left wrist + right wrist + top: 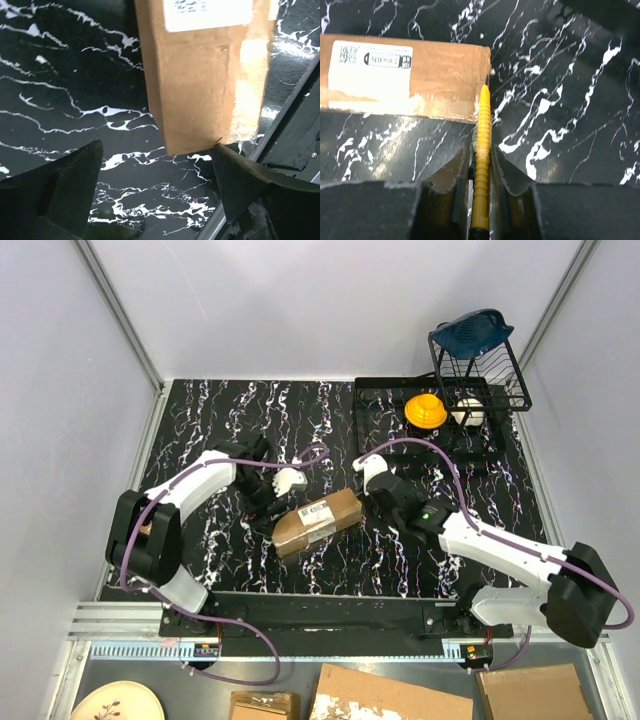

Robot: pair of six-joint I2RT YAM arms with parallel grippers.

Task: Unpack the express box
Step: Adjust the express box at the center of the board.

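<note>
Right end effector (pixel 480 152), low over table (pixel 570 100), pinches yellow knife (pixel 484 112), tip at express box (pixel 445 75) end. Left end effector (pixel 159 150) wide open, empty, box's other end just ahead.

The brown box (pixel 318 519) lay slantwise on the black marbled table (pixel 200 420), white label up, between the two arms. The left gripper (pixel 277 492) sat just beyond the box's left end, and the right gripper (pixel 370 484) was close against its right end; whether either touched the cardboard could not be told from above. In the far right corner stood a black wire rack (pixel 395 380) with a blue thing (pixel 475 330) on top, and a yellow item (pixel 425 410) and a white one (pixel 468 412) lower down. Off the near edge lay flat cardboard pieces (pixel 390 698), a small brown carton (pixel 262 706) and a plate (pixel 115 706)
</note>
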